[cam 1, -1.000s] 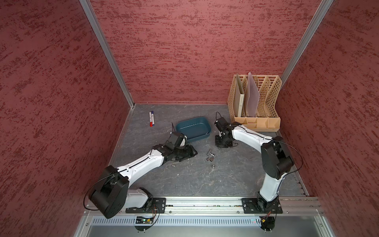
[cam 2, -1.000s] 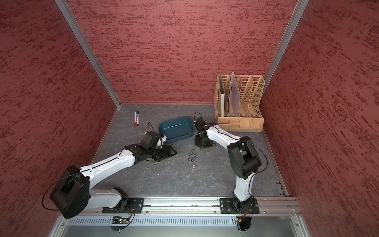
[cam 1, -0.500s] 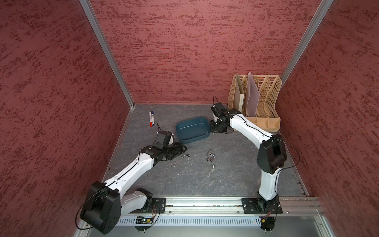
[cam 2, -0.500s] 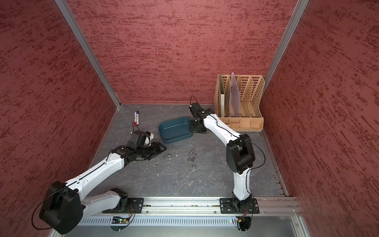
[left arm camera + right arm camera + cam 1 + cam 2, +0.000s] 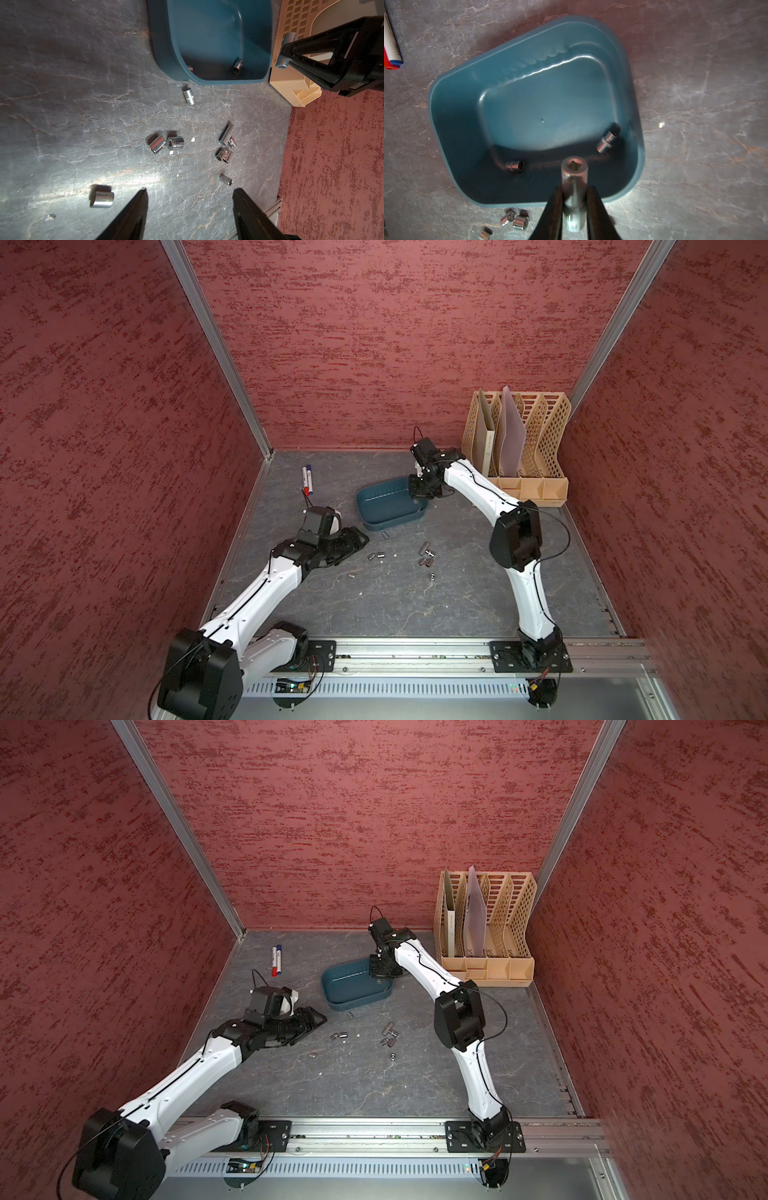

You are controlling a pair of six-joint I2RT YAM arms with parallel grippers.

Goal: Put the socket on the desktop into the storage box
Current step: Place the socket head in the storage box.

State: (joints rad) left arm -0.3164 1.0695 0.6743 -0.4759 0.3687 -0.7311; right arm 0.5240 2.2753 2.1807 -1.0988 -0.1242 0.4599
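Your right gripper [image 5: 574, 194] is clamped tight on a long chrome socket [image 5: 574, 172], a smooth steel cylinder with a hex mouth. It hangs over the 2 o'clock corner of the storage box [image 5: 384, 508]. That box is a shallow, glossy teal plastic tub with rounded corners and a raised rim. It sits just beyond the middle of the desktop [image 5: 395, 605], toward 12 o'clock. Two short sockets [image 5: 516, 166] already lie on its smooth floor, close to the wall.

Your left gripper [image 5: 189, 190] stands partly open, with nothing between its black tapered fingers. It is low over the desktop, at 9 o'clock of the loose sockets [image 5: 175, 143]. These small shiny cylinders are scattered at the box's 6 o'clock. The desktop is flat dark grey with pale, marble-like veins.

A beige lattice file rack [image 5: 548, 427] stands at 2 o'clock. Two markers [image 5: 307, 481] lie at 10 o'clock. Rough red walls [image 5: 374, 344] enclose everything.
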